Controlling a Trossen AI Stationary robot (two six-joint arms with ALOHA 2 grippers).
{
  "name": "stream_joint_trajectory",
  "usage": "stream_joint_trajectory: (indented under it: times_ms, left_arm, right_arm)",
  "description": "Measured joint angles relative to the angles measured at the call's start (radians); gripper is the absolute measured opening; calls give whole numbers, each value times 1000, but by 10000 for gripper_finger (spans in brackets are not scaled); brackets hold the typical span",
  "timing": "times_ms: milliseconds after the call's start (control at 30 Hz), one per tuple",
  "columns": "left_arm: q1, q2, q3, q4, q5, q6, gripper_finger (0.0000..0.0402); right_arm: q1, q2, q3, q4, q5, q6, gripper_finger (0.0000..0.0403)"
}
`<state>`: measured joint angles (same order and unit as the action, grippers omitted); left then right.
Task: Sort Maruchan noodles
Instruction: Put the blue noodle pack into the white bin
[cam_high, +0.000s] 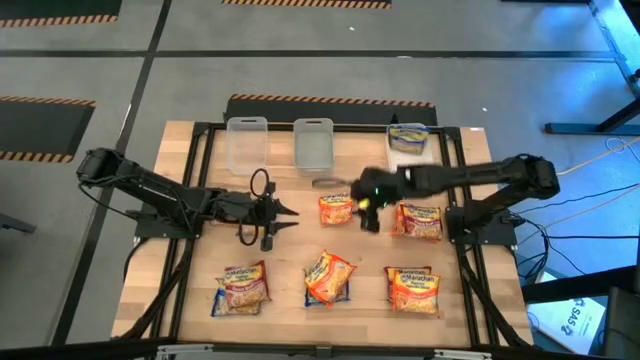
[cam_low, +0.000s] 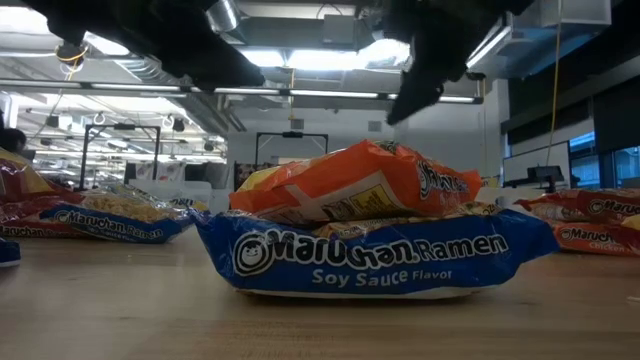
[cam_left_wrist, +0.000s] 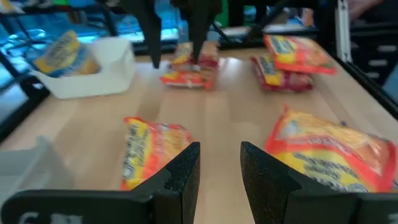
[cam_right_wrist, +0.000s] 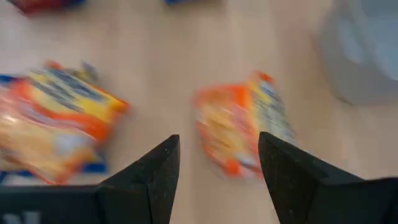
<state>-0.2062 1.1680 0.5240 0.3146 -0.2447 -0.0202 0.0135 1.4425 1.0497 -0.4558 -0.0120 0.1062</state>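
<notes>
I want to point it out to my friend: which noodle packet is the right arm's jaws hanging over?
Find the three clear tubs along the table's far edge. Just in front of the middle one lies an orange packet, beneath the right gripper. Unlike the other packets, it lies alone near the table's centre.

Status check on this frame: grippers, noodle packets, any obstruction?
Right gripper open, empty, over the orange packet. Left gripper open, empty, waiting mid-table. One packet binned in the right tub. Nothing blocking.
</notes>
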Motion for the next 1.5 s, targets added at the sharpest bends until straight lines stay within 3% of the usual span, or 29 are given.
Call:
stream_joint_trajectory:
  times_ms: [300,633,1067,1367,1500]
  left_arm:
    - [-111,183,0,151,0,-109,109]
    - [-216,350,0,260,-42,-218,109]
    - [-294,383,-1,270,-60,-262,109]
    - [-321,383,-1,271,-80,-308,109]
    - [-321,383,-1,271,-100,-311,109]
  right_arm:
    - [192,1,-63,276,-8,100,202]
    - [368,108,-63,301,71,126,202]
    - [500,264,-63,407,204,144,202]
    - [565,264,-63,346,133,433,202]
    - [617,264,-63,333,179,497,202]
